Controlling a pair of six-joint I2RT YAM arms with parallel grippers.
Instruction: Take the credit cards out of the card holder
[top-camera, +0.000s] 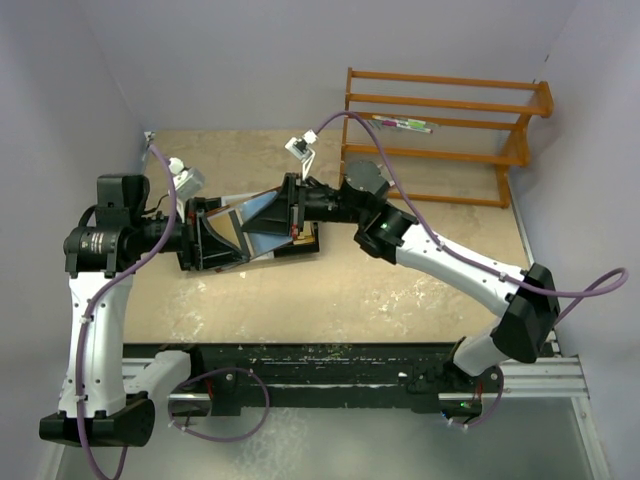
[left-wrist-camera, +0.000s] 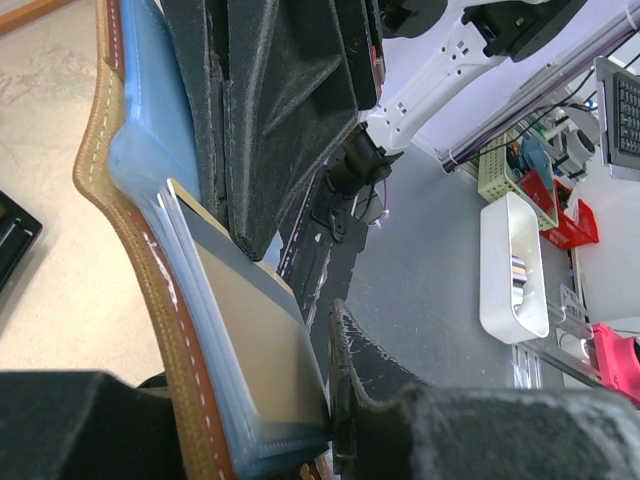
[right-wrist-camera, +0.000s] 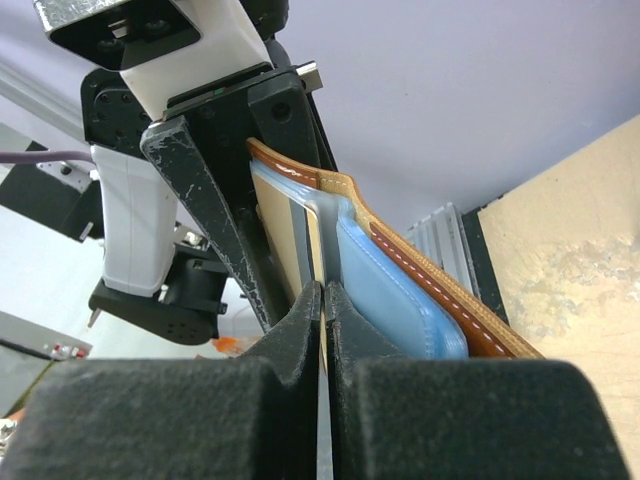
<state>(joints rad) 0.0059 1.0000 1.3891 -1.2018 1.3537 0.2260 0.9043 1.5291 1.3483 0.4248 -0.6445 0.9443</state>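
Observation:
The brown leather card holder hangs open in the air between my two grippers, over the left part of the table. My left gripper is part open around the card holder, gripping it across its lower end. A tan credit card with a grey stripe sits in its light blue pocket. My right gripper is shut on the thin edge of a credit card, which still reaches into the blue lining beside the leather edge. Its fingertips meet on the card.
A black tray lies on the table just under the card holder. An orange wooden rack holding pens stands at the back right. Grey walls close the left, back and right. A white bin stands off the table.

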